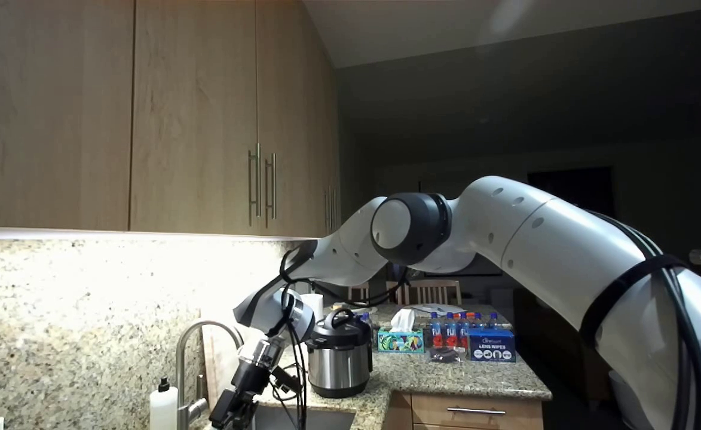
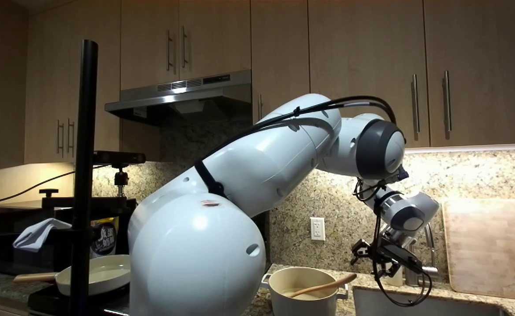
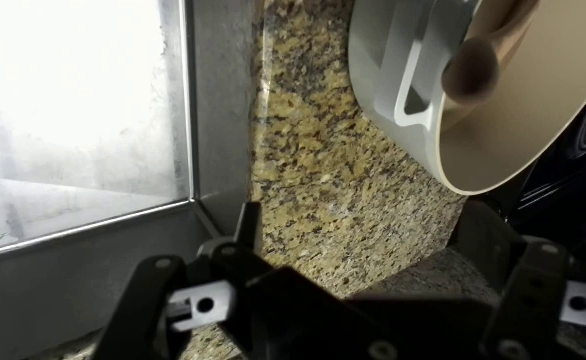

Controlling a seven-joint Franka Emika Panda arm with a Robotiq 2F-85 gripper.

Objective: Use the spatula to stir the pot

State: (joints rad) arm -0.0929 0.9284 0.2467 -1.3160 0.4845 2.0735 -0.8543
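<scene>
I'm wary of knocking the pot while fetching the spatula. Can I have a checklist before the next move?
1. Gripper open and empty: ok; jaws wide apart, nothing between them.
2. Spatula graspable: ok, it seems; its handle sticks up past the rim of the pot.
3. Pot upright: ok; it stands on the counter beside the sink.
4. Gripper lined up with the handle: not ok; in the wrist view the handle lies beyond the jaws.
5. Cable loop clear of the pot: ok; it hangs on the sink's side.
6. Spatula's lower end: cannot tell; its shape does not show clearly.
</scene>
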